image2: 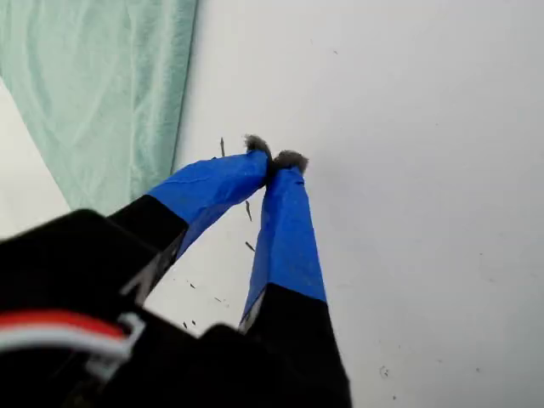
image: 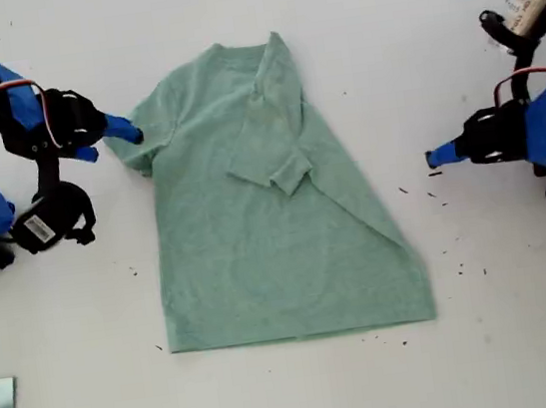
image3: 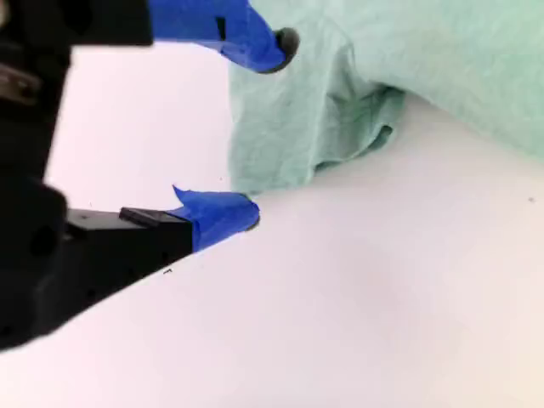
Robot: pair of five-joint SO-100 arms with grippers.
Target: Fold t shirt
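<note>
While shirt [image: 276,224] lies flat mid-bench [image: 494,356], sleeve at 3 o'clock folded inward, second pincer [image3: 268,127] gapes wide at 9 o'clock sleeve, one finger above cloth, one beside it. First pincer [image2: 276,159], tips pressed together, empty, hangs apart at shirt's 3 o'clock.

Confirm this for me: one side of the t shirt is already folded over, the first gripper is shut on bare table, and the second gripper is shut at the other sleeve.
Not quite: my second gripper is open, its jaws spread around the sleeve edge of the t shirt, as the second wrist view shows. The rest holds: my first gripper is shut over bare table.
</note>
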